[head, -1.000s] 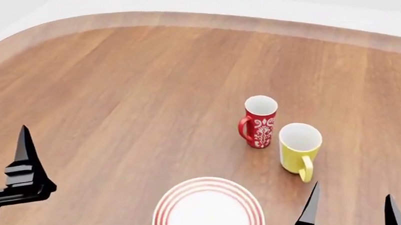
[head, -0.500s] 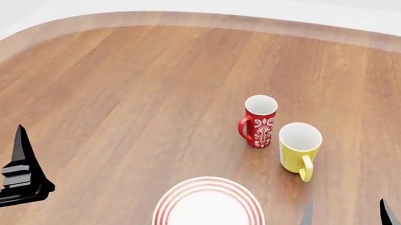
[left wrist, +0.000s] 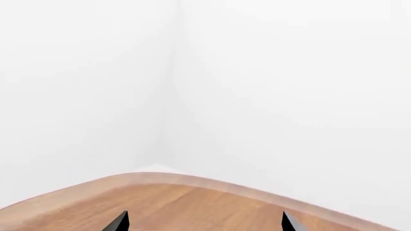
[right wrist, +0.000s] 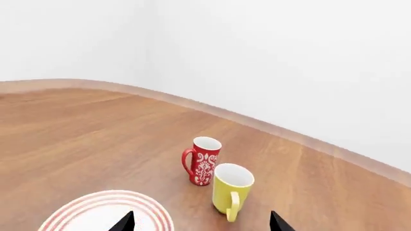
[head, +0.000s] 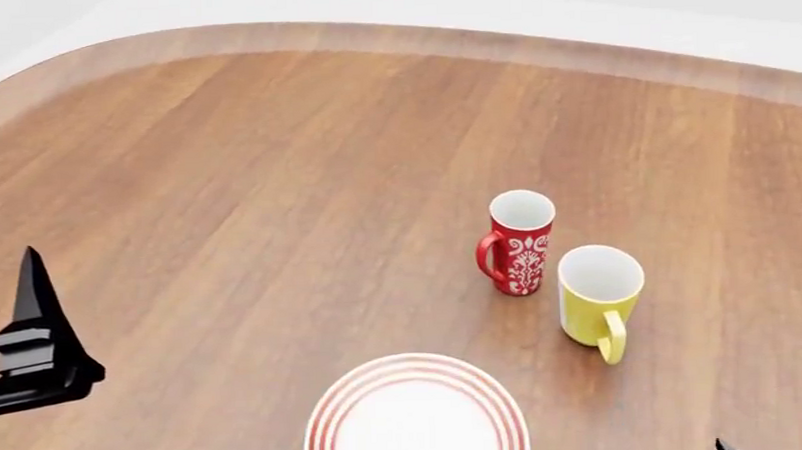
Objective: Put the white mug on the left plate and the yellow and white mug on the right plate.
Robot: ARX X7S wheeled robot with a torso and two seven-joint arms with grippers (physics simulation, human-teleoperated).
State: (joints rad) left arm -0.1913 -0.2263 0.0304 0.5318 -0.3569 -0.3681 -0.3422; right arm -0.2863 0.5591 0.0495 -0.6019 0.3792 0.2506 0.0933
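The yellow and white mug (head: 600, 296) stands upright on the wooden table, handle towards me, just right of a red patterned mug (head: 520, 243). One white plate with red rings (head: 418, 413) lies near the front edge, left of the yellow mug; I cannot tell which plate it is, and the other is out of view. The white mug is out of view. My right gripper (right wrist: 201, 224) is open and empty, drawn back short of the yellow mug (right wrist: 230, 190) and the plate (right wrist: 106, 212). My left gripper (left wrist: 204, 224) is open and empty, far left (head: 32, 298).
The red patterned mug (right wrist: 203, 160) stands almost touching the yellow one. The table's curved far edge (head: 367, 34) meets white walls. The left wrist view shows only the table edge (left wrist: 192, 180) and the walls.
My right gripper has drawn back towards me, its fingers dropping almost out of the head view. My left gripper has shifted slightly left and down. The mugs and the plate have not moved.
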